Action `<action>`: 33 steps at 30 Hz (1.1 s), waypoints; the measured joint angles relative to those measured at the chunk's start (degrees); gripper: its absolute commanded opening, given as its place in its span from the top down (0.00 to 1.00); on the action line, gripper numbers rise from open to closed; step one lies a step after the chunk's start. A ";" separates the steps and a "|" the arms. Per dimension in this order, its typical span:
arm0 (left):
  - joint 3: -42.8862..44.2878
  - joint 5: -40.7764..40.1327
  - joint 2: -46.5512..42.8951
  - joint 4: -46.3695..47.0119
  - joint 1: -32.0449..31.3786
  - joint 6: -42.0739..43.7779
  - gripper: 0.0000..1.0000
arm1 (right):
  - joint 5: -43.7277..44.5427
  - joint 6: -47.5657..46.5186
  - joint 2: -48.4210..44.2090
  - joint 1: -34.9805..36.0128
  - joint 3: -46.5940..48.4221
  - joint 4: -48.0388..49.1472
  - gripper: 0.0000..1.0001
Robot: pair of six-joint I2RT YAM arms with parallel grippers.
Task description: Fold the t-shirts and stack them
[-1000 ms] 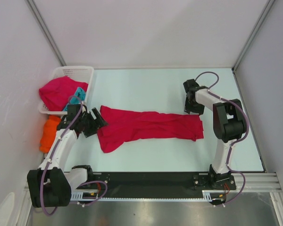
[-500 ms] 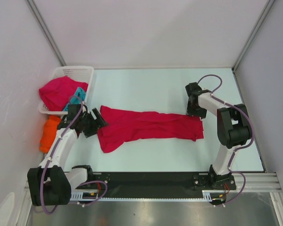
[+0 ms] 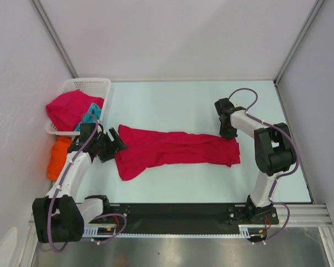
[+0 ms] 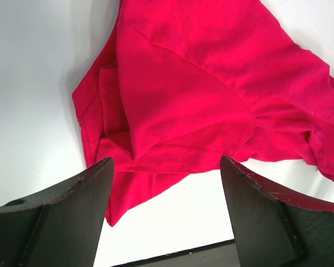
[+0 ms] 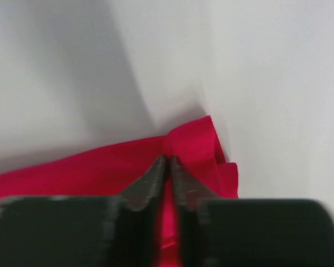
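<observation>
A crimson t-shirt (image 3: pixel 172 149) lies bunched in a long strip across the middle of the table. At its far right corner my right gripper (image 3: pixel 229 132) is low on the table; the right wrist view shows that gripper (image 5: pixel 168 158) shut, with a fold of the red cloth (image 5: pixel 89 167) pinched at its tips. At the shirt's left end my left gripper (image 3: pixel 116 147) hovers, and in the left wrist view it (image 4: pixel 166 161) stands wide open above the shirt's edge (image 4: pixel 200 83), nothing between its fingers. A second crimson t-shirt (image 3: pixel 69 107) and a teal one (image 3: pixel 92 110) spill from the basket. An orange t-shirt (image 3: pixel 58 156) lies beside it.
The white lattice basket (image 3: pixel 89 84) stands at the far left against the wall. Walls close the table on the left, back and right. A black rail (image 3: pixel 178 211) with both arm bases runs along the near edge.
My right gripper has shifted slightly at the shirt's far right corner and shut on the cloth. The left arm and the shirt have stayed in place.
</observation>
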 measured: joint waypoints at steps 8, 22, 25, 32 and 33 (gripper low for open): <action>0.00 0.00 0.31 0.02 0.00 0.02 0.18 | 0.07 0.26 0.00 0.31 0.00 0.26 1.00; 0.00 0.00 0.79 1.22 0.00 0.02 0.18 | 1.07 -1.09 0.00 -2.40 3.37 -0.35 0.47; 0.00 0.00 0.79 1.31 0.00 0.02 0.18 | 1.09 -1.07 0.00 -2.99 3.37 -0.44 0.48; 0.00 0.04 0.79 1.31 0.00 0.02 0.18 | 0.55 -0.57 -1.22 -3.26 -0.24 0.11 0.50; 0.00 0.02 0.79 1.31 0.00 0.02 0.18 | 0.46 -0.44 -1.55 -3.23 -0.96 0.13 0.50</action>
